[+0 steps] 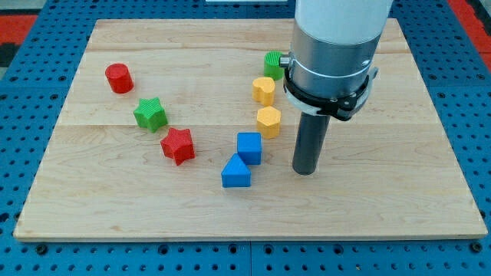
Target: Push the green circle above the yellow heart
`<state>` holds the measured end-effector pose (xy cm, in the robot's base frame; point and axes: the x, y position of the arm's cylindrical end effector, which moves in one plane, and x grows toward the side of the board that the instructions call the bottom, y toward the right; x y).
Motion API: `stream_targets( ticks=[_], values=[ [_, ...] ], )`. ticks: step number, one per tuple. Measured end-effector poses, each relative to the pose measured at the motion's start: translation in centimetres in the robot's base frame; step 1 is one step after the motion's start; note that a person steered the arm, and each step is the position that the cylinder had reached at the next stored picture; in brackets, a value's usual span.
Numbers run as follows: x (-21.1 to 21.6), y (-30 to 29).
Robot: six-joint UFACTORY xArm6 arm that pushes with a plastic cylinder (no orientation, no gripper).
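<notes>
Wooden board, my tip right of yellow hexagon; no claw in view.

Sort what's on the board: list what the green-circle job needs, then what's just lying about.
Job: green circle, partly behind the arm; yellow heart just below it; my tip, to the view's right of the blocks.

Lying about: red cylinder, green star, red star, yellow hexagon, blue cube, blue triangle.

Wooden board on blue pegboard, red cylinder at the view's left, green star, red star (just below it), yellow hexagon, blue cube touching blue triangular block
</notes>
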<state>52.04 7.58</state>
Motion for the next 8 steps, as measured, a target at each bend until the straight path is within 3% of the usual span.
stream_targets(
  ticks=[2,4,7,8],
  values=[
    [-0.3,-0.1],
    [-4.8,-1.7],
    [-7.8,-2.5],
    [-8.8,0.0]
  ],
)
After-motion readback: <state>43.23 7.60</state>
